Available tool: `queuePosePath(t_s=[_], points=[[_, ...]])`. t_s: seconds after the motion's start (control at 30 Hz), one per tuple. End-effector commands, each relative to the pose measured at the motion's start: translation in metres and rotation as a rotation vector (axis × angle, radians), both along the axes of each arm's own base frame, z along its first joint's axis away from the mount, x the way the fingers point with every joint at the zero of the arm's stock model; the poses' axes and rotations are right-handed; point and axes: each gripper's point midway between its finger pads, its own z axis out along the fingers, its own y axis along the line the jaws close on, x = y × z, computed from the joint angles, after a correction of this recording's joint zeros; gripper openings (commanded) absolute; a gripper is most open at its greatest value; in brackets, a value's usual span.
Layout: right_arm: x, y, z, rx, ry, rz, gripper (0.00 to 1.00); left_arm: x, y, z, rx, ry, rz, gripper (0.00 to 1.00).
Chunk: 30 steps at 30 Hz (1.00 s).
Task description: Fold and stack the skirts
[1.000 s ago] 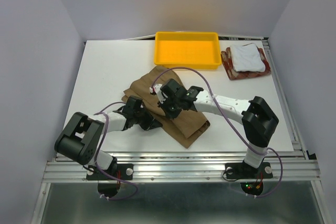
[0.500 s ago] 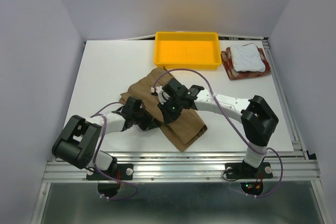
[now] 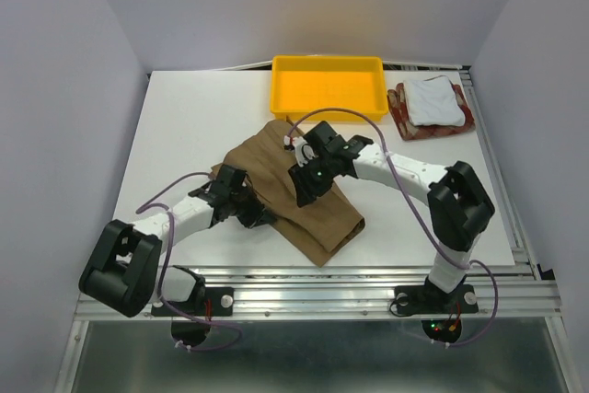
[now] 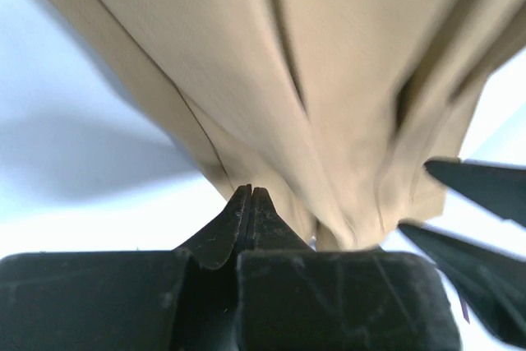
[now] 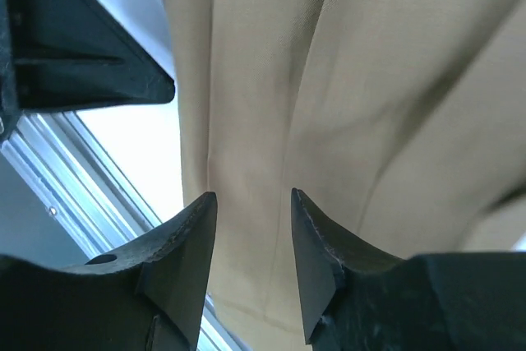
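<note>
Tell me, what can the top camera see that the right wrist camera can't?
Only the top camera shows the yellow tray and the white skirt lying on the checked skirt at the far right. Only the right wrist camera shows, close up, the right tool with its fingers apart over long creases in the cloth. Both show the tan skirt and the right tool.
</note>
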Motion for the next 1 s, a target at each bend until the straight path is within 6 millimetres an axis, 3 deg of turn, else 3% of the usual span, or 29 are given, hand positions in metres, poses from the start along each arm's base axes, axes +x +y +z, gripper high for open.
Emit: queuePosePath(t_s=[0.0,0.07,0.17,0.33,0.47,0.6,0.77,0.97], points=[[0.002,-0.008,0.057,0.041,-0.147,0.039,0.47,-0.001,-0.001,0.02,0.005,-0.028,-0.034,0.0],[-0.009,-0.018,0.052,0.018,-0.133,0.082,0.47,-0.009,0.0,0.009,-0.003,0.023,-0.014,0.0],[-0.037,-0.034,0.024,-0.039,-0.05,0.156,0.45,-0.014,0.001,-0.005,-0.009,0.067,0.02,0.0],[-0.049,-0.046,-0.014,-0.11,-0.003,0.2,0.42,0.002,0.004,-0.008,0.029,0.034,0.064,0.0],[-0.038,-0.055,-0.055,-0.193,-0.03,0.17,0.39,0.013,0.005,-0.019,0.043,0.03,0.089,0.0],[-0.007,-0.058,-0.086,-0.257,-0.093,0.121,0.37,0.025,0.016,-0.028,0.069,0.023,0.122,0.0],[0.029,-0.034,-0.094,-0.257,-0.168,0.126,0.37,0.041,0.043,-0.039,0.133,0.019,0.183,0.0],[0.057,-0.013,-0.105,-0.255,-0.214,0.161,0.38,0.053,0.076,-0.041,0.198,0.019,0.251,0.0]])
